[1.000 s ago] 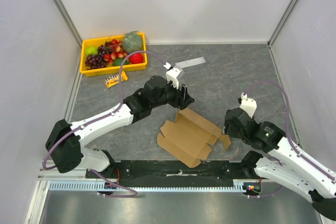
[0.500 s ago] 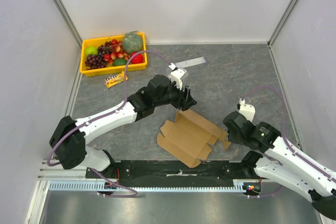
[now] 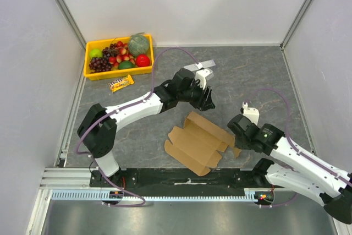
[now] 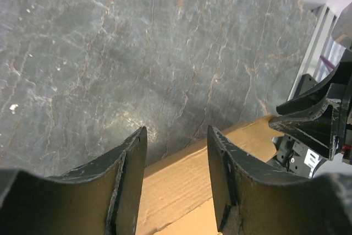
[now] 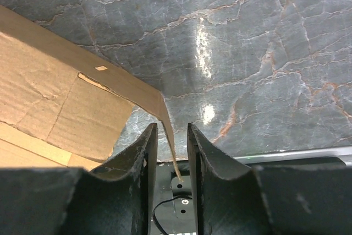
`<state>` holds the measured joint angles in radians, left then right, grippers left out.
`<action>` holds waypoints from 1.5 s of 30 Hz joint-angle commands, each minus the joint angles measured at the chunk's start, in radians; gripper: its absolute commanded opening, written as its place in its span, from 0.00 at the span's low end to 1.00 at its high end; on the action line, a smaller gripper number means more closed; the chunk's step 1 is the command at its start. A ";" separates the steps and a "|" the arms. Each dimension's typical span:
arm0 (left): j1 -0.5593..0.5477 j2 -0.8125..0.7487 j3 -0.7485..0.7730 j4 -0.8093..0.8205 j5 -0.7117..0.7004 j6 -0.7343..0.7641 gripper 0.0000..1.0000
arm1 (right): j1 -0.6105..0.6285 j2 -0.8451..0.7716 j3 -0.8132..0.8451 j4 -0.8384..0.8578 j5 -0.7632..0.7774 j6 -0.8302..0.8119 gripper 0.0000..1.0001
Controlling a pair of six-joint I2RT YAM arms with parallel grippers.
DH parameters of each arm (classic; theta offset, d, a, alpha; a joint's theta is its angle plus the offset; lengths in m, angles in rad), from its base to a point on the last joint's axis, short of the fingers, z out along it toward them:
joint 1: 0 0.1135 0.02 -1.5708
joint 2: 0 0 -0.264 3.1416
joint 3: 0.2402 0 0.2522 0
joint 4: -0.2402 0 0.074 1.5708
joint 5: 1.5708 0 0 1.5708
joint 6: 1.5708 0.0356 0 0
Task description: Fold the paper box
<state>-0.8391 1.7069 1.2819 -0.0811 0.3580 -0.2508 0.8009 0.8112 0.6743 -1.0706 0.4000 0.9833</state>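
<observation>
Box (image 3: pixel 193 142) lies as a brown die-cut sheet on the grey marbled tabletop (image 3: pixel 258 75), near the front edge, between the two arms and turned at a slant. Most of it is flat. Its far long panel looks tilted up a little off the surface, and a small flap at its right end stands up on edge.

The left gripper (image 4: pixel 176 133) hangs over that far long panel, reaching in from the left. Its jaws are about half open and empty. The wrist view shows the cardboard edge running across below and behind the two fingers (image 4: pixel 129 180), with bare tabletop beyond. Whether the fingers touch the card I cannot tell.

The right gripper (image 5: pixel 171 129) is at the right end of the box, low over the tabletop. Its jaws are narrow, and the upright flap (image 5: pixel 166 119) stands edge-on in the slot between them. A thin dark gap shows on each side of the card, so the fingers are around it, not pressed on it.

At the far left corner sits a yellow tray (image 3: pixel 118 74) filled with fruit, well apart from the box. A small orange snack packet (image 3: pixel 121 83) lies just in front of the tray. A pale flat strip (image 3: pixel 210 63) lies behind the left arm's wrist, partly hidden by it.
</observation>
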 commanded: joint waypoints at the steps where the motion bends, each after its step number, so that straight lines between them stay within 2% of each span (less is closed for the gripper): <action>1: 0.008 0.039 0.045 -0.048 0.081 0.050 0.53 | -0.002 0.032 -0.001 0.057 -0.018 -0.023 0.33; 16: 0.014 0.161 0.105 -0.140 0.176 0.085 0.50 | -0.002 0.031 -0.025 0.124 -0.053 -0.052 0.11; 22: 0.021 0.191 0.112 -0.189 0.193 0.105 0.50 | -0.002 0.031 -0.033 0.222 -0.029 -0.096 0.09; 27: 0.054 0.212 0.135 -0.230 0.193 0.111 0.50 | -0.002 0.114 -0.006 0.300 -0.018 -0.135 0.06; 33: 0.089 0.215 0.145 -0.275 0.176 0.102 0.50 | -0.002 0.235 0.073 0.383 0.069 -0.230 0.05; 38: 0.136 0.169 0.082 -0.269 0.173 0.059 0.50 | -0.002 0.361 0.133 0.425 0.140 -0.314 0.03; 45: 0.181 0.077 0.014 -0.250 0.138 0.045 0.50 | -0.003 0.422 0.159 0.546 0.168 -0.388 0.00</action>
<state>-0.6743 1.8778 1.3121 -0.3462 0.5224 -0.1829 0.8009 1.2129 0.7803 -0.6300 0.5064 0.6632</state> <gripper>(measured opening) 0.498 0.009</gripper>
